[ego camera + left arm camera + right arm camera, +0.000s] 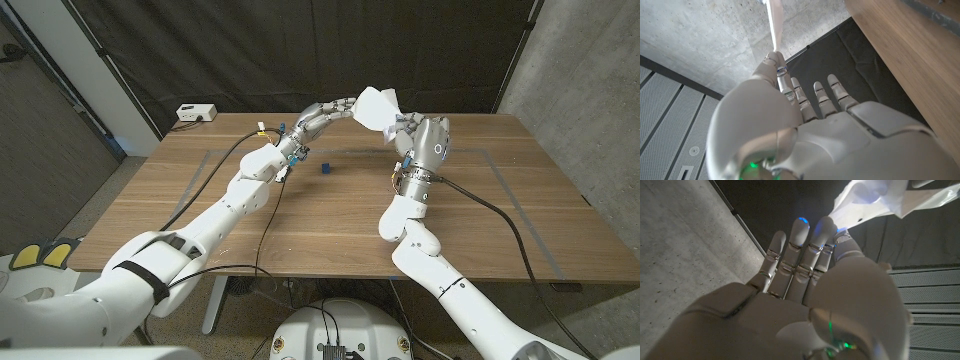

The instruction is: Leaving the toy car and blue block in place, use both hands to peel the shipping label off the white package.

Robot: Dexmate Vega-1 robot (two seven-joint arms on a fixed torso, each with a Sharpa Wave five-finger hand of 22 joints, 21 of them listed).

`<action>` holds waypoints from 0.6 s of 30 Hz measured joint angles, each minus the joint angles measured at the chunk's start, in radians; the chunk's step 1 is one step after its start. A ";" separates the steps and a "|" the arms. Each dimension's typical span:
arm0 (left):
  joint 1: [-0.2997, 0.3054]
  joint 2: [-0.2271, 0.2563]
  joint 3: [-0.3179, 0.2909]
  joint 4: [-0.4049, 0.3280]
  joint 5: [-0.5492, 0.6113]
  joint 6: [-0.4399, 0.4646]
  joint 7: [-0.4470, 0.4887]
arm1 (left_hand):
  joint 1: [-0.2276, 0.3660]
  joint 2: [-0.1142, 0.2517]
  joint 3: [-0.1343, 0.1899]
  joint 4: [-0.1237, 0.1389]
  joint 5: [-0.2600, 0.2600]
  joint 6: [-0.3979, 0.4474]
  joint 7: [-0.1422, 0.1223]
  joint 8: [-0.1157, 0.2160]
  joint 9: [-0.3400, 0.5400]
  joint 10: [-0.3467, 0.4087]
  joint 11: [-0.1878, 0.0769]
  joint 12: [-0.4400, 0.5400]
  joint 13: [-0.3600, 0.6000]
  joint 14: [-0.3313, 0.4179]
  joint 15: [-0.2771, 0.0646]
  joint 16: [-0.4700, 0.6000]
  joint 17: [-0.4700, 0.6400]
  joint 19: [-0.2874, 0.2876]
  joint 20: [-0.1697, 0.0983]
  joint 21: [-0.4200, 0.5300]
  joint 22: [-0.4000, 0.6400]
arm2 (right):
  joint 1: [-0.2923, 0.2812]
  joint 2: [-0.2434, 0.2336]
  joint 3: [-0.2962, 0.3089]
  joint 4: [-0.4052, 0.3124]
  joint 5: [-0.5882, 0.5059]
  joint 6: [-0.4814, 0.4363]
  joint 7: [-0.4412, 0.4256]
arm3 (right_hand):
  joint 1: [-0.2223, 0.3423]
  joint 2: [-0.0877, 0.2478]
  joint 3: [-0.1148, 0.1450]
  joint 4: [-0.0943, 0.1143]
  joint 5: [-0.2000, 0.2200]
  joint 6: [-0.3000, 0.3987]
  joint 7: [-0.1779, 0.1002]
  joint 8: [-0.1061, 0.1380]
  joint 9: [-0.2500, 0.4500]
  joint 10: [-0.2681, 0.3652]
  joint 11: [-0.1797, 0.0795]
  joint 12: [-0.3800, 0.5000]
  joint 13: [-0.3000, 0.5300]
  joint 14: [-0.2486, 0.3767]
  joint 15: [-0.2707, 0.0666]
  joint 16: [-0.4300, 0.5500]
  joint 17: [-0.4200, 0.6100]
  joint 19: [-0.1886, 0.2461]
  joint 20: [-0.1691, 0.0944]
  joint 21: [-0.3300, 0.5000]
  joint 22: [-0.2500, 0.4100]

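Fingers [335,108] of the left hand [318,118] pinch one edge of the white package [377,106], lifted well above the desk [480,200] toward twelve o'clock. Right hand [420,140] grips the opposite side, its fingers closed on the plastic. Both arms are raised, elbows bent, hands nearly meeting. Blue block [325,169] sits on the desk below. To peel well, I'd judge: steady the package with one hand, draw the label away slowly with the other

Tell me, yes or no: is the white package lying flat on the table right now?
No: in the head view the white package is lifted above the wooden table, held between the left hand and the right hand.
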 measured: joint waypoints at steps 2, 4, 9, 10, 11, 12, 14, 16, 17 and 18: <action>0.010 0.000 -0.012 -0.001 -0.007 0.002 0.005 | 0.000 0.000 0.004 -0.004 0.000 -0.001 0.001 0.000 0.000 0.002 -0.002 0.000 0.000 0.000 0.000 0.000 0.003 0.000 0.000 0.000 0.000 | -0.005 0.019 0.015 0.008 -0.033 0.019 -0.005 | 0.004 -0.004 0.000 0.000 0.000 0.000 0.000 0.004 0.000 0.000 0.000 0.000 0.001 0.000 0.000 -0.002 0.002 0.000 0.000 0.000 0.000; 0.010 0.000 -0.012 -0.001 -0.013 0.003 0.010 | 0.000 0.000 0.004 -0.004 0.005 -0.001 0.001 0.000 0.000 0.002 -0.002 0.000 0.004 0.000 0.000 0.000 0.005 0.000 0.000 0.003 0.000 | -0.010 0.040 0.030 0.016 -0.033 0.019 -0.005 | 0.004 -0.004 0.006 0.000 0.000 0.000 0.000 0.004 0.000 0.000 0.000 0.000 0.001 0.000 0.000 -0.004 0.006 0.000 0.000 0.000 0.000; 0.020 -0.001 -0.026 -0.001 -0.025 0.005 0.020 | 0.000 0.000 0.006 -0.006 0.005 -0.001 0.001 0.000 0.000 0.002 -0.002 0.004 0.005 0.000 0.000 -0.004 0.005 0.000 0.000 0.004 0.000 | -0.020 0.079 0.062 0.032 -0.072 0.039 -0.009 | 0.003 -0.005 0.016 0.001 0.010 0.003 0.004 0.004 0.009 0.002 -0.002 0.000 0.004 0.000 0.000 -0.012 0.010 0.000 0.000 0.008 0.000; 0.020 -0.001 -0.026 -0.001 -0.027 0.005 0.022 | -0.002 -0.002 0.008 -0.008 0.005 -0.001 0.001 0.000 0.000 0.002 -0.002 0.004 0.005 0.000 0.000 -0.004 0.008 0.000 0.000 0.004 0.000 | -0.022 0.086 0.068 0.035 -0.072 0.039 -0.009 | -0.002 -0.010 0.016 0.000 0.011 0.003 0.004 0.004 0.009 0.005 -0.003 0.000 0.003 0.000 0.000 -0.012 0.011 0.000 0.000 0.008 0.000; 0.020 -0.001 -0.026 -0.001 -0.028 0.006 0.024 | -0.002 -0.002 0.008 -0.008 0.005 -0.001 0.001 0.000 0.000 0.002 -0.002 0.004 0.005 0.000 0.000 -0.006 0.009 0.000 0.000 0.004 0.000 | -0.023 0.091 0.071 0.036 -0.072 0.039 -0.009 | -0.002 -0.010 0.017 0.000 0.011 0.003 0.004 0.004 0.010 0.007 -0.004 0.000 0.002 0.002 -0.002 -0.012 0.011 0.000 0.000 0.008 0.000; 0.020 -0.001 -0.026 -0.001 -0.031 0.006 0.026 | -0.004 -0.004 0.008 -0.008 0.005 -0.001 0.001 0.000 0.000 0.002 -0.002 0.004 0.005 0.000 0.000 -0.008 0.009 0.000 0.000 0.007 0.000 | -0.025 0.101 0.078 0.040 -0.072 0.039 -0.009 | -0.002 -0.010 0.017 0.000 0.011 0.003 0.004 0.004 0.010 0.007 -0.004 0.000 0.002 0.004 -0.004 -0.012 0.013 0.000 0.000 0.008 0.000; 0.028 -0.001 -0.037 -0.001 -0.032 0.006 0.032 | -0.006 -0.006 0.008 -0.008 0.006 -0.001 0.001 0.000 0.000 0.002 -0.002 0.004 0.009 0.000 0.000 -0.008 0.009 0.000 0.000 0.007 0.000 | -0.028 0.117 0.091 0.046 -0.107 0.063 -0.011 | -0.002 -0.010 0.020 0.002 0.011 0.003 0.004 0.004 0.013 0.007 -0.004 0.000 0.002 0.005 -0.005 -0.012 0.015 0.000 0.000 0.008 0.000; 0.031 -0.001 -0.040 -0.002 -0.035 0.007 0.038 | -0.007 -0.007 0.008 -0.008 0.012 -0.001 0.001 0.000 0.000 0.002 -0.002 0.004 0.009 0.000 0.000 -0.008 0.009 0.000 0.000 0.007 0.000 | -0.030 0.123 0.097 0.048 -0.115 0.068 -0.011 | -0.002 -0.010 0.024 0.001 0.011 0.002 0.005 0.004 0.014 0.007 -0.004 0.000 0.002 0.005 -0.005 -0.012 0.015 0.000 0.000 0.008 0.000; 0.031 -0.001 -0.040 -0.002 -0.036 0.007 0.038 | -0.007 -0.007 0.008 -0.008 0.012 -0.001 0.001 0.000 0.001 0.001 -0.002 0.004 0.009 0.000 0.000 -0.008 0.009 0.000 0.000 0.007 0.000 | -0.032 0.133 0.105 0.052 -0.123 0.072 -0.012 | -0.002 -0.010 0.024 0.001 0.011 0.002 0.005 0.004 0.015 0.007 -0.004 0.000 0.002 0.005 -0.005 -0.017 0.015 0.000 0.000 0.008 0.000; 0.036 -0.001 -0.044 -0.005 -0.036 0.007 0.039 | -0.007 -0.007 0.008 -0.008 0.012 -0.001 0.001 0.001 0.001 0.001 -0.002 0.007 0.009 0.000 0.000 -0.008 0.009 0.000 0.000 0.007 0.000 | -0.032 0.133 0.105 0.052 -0.128 0.075 -0.012 | -0.002 -0.010 0.024 0.001 0.012 0.002 0.005 0.004 0.017 0.007 -0.004 0.000 0.002 0.005 -0.005 -0.020 0.015 0.000 0.000 0.008 -0.002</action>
